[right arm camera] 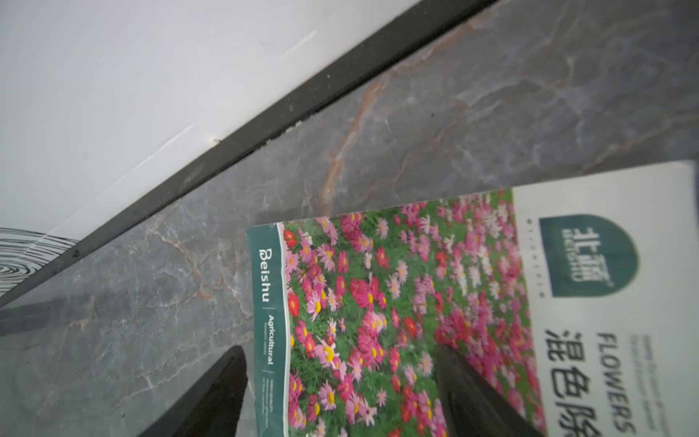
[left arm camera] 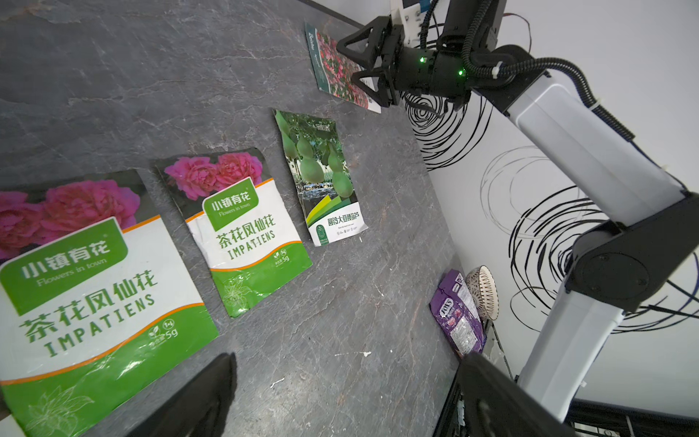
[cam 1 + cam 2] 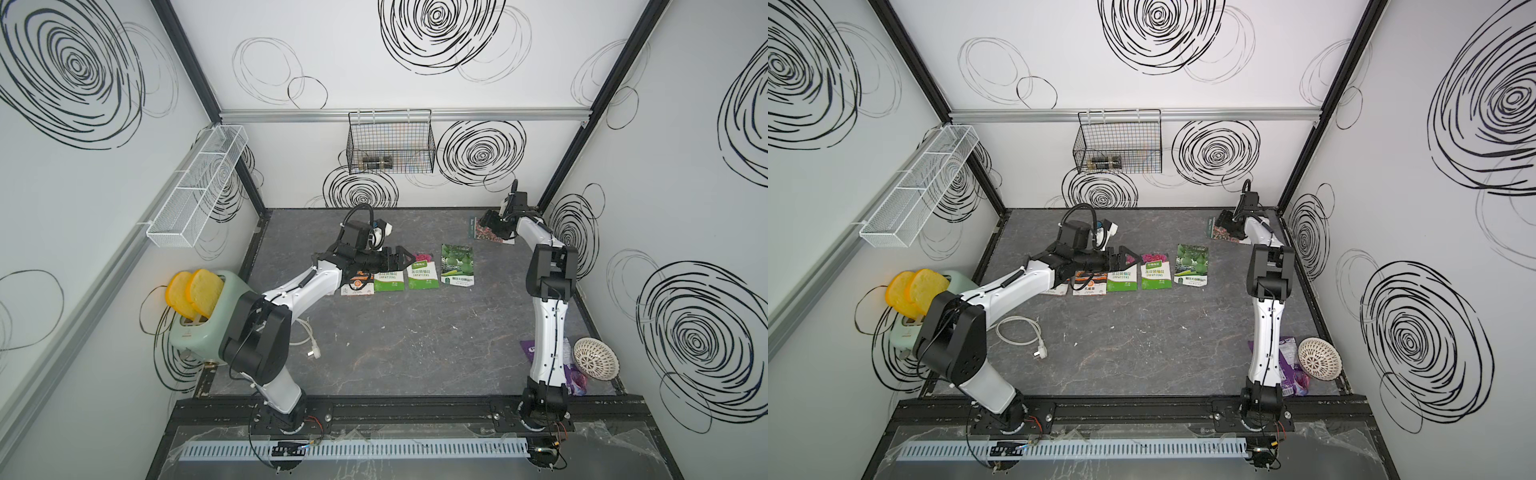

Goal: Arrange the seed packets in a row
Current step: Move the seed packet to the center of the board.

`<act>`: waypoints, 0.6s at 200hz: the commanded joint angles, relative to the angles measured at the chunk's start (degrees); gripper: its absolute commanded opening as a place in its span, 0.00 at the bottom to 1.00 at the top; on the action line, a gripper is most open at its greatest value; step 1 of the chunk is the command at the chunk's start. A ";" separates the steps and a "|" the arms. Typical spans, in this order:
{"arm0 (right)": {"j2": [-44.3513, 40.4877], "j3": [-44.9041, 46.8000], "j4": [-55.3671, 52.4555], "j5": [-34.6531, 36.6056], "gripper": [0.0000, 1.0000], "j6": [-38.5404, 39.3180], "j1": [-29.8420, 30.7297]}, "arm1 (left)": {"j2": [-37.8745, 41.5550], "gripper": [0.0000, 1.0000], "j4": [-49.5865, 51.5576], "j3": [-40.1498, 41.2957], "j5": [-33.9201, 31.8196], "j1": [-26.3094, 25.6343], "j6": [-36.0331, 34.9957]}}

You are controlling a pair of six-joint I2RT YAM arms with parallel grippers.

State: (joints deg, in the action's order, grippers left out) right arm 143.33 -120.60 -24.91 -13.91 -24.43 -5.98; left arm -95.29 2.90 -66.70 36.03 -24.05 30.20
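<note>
Several seed packets lie in a row mid-table: an orange packet (image 3: 356,286) half under my left arm, two green-white packets (image 3: 389,281) (image 3: 423,275) and a green-fruit packet (image 3: 458,264). My left gripper (image 3: 405,259) hovers open over the pink tops of the green-white pair (image 2: 87,283) (image 2: 242,227), with nothing between its fingers. The red-pink flower-field packet (image 1: 416,283) lies apart near the back right corner (image 3: 477,229). My right gripper (image 1: 340,352) is open low over it, straddling its dark green edge: one finger is above the table, the other above the flowers.
A mint toaster (image 3: 199,328) holding yellow slices stands at the left, with its white cable (image 3: 1017,332) on the table. A purple snack pouch (image 3: 575,376) and a white perforated bowl (image 3: 595,358) lie front right. A black wire basket (image 3: 390,143) and a white mesh shelf (image 3: 195,187) hang on the walls.
</note>
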 commanded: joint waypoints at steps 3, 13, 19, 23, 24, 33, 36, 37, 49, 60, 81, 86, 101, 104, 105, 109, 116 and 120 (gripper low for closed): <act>-6.90 12.46 -2.76 0.95 0.80 -1.15 -0.63 | -0.35 0.96 -2.03 -1.05 0.86 -0.98 -0.03; -10.20 17.69 -0.35 0.34 0.80 -2.40 -1.32 | -0.06 0.96 -2.02 -0.68 0.74 -1.33 -0.05; -12.00 20.45 0.70 -0.09 0.80 -3.27 -1.90 | 0.15 0.96 -2.09 -0.40 0.59 -1.56 -0.05; -13.08 22.29 1.36 -0.46 0.80 -3.84 -2.34 | 0.27 0.97 -2.10 -0.22 0.58 -1.72 0.06; -13.39 22.71 1.53 -0.57 0.80 -3.99 -2.44 | 0.32 0.96 -2.15 -0.16 0.56 -1.75 0.09; -15.61 26.43 2.98 -1.90 0.80 -5.55 -3.53 | 0.61 0.96 -2.20 0.11 0.30 -2.16 0.13; -16.33 27.48 3.68 -2.42 0.80 -5.91 -4.00 | 0.70 0.97 -2.19 0.20 0.21 -2.28 0.19; -16.59 27.94 3.88 -2.61 0.80 -6.08 -4.15 | 0.75 0.96 -2.19 0.23 0.19 -2.34 0.20; -19.12 32.32 5.43 -3.62 0.80 -7.60 -5.86 | 0.97 0.96 -1.95 0.34 -0.08 -3.08 0.14; -21.24 35.77 7.03 -4.62 0.80 -8.39 -7.49 | 1.15 0.96 -1.85 0.43 -0.31 -3.74 0.31; -23.97 39.79 7.40 -6.56 0.80 -8.47 -10.26 | 1.20 0.96 -1.69 0.17 -0.86 -5.13 0.41; -24.50 40.38 7.21 -6.87 0.80 -8.21 -10.63 | 1.09 0.97 -1.59 0.09 -1.02 -5.56 0.45; -26.86 43.04 6.34 -7.18 0.80 -6.87 -11.50 | 0.59 0.96 -1.64 -0.39 -1.46 -6.59 0.57; -27.34 43.67 6.22 -7.16 0.80 -6.59 -11.55 | 0.40 0.96 -1.66 -0.55 -1.50 -6.90 0.71; -27.46 43.85 6.11 -7.21 0.80 -6.51 -11.58 | 0.34 0.96 -1.66 -0.59 -1.54 -6.98 0.73; -28.24 44.73 5.63 -7.34 0.80 -5.92 -11.60 | 0.05 0.96 -1.65 -0.85 -1.58 -7.26 0.67; -29.42 45.89 5.03 -7.66 0.80 -5.19 -11.56 | -0.54 0.96 -1.58 -1.41 -1.74 -7.82 0.66; -29.97 46.82 4.61 -7.92 0.80 -4.84 -11.45 | -0.95 0.96 -1.63 -1.77 -1.71 -8.12 0.70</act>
State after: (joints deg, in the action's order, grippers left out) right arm 116.62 -78.06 -16.67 -20.14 -30.92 -18.20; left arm -95.26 2.90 -66.76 35.14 -30.59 30.57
